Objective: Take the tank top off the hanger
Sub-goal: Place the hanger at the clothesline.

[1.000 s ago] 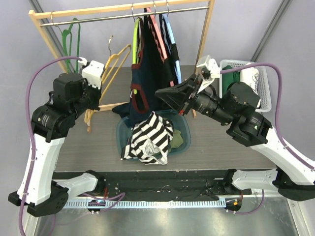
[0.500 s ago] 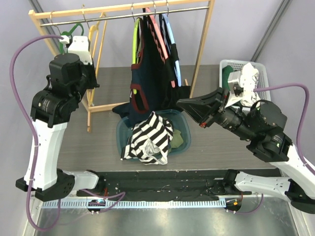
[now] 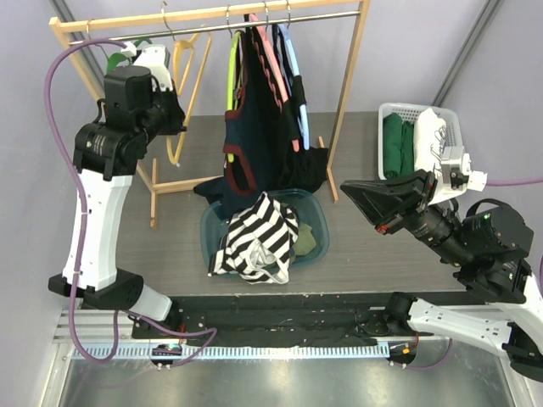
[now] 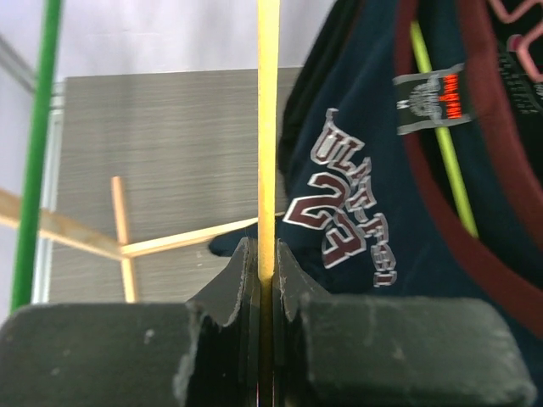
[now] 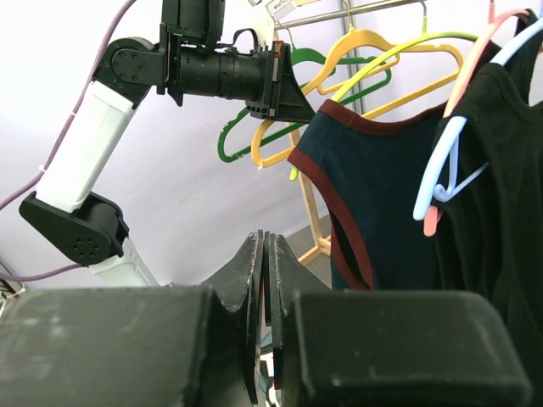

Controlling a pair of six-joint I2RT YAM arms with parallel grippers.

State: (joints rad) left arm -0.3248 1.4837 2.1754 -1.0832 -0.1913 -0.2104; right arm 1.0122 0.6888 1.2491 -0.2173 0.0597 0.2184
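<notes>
An empty yellow hanger (image 3: 183, 89) hangs with its hook at the left part of the wooden rack's rail (image 3: 204, 15). My left gripper (image 3: 173, 119) is shut on its lower bar; in the left wrist view the yellow bar (image 4: 268, 127) runs straight between the closed fingers (image 4: 266, 250). A black-and-white striped tank top (image 3: 259, 239) lies crumpled in the blue basin (image 3: 314, 216) below the rack. A navy tank top with maroon trim (image 3: 254, 110) hangs on a lime hanger. My right gripper (image 3: 355, 190) is shut and empty, right of the basin (image 5: 265, 242).
Black garments on pink and light-blue hangers (image 3: 288, 76) hang beside the navy top. A green hanger (image 3: 119, 55) hangs at the rail's far left. A white basket (image 3: 450, 127) with folded green and white clothes stands at the right. The rack's wooden feet (image 3: 182, 182) cross the table.
My left arm has risen and carried the yellow hanger from low beside the rack up to the rail. My right arm has pulled back rightward, away from the hanging garments.
</notes>
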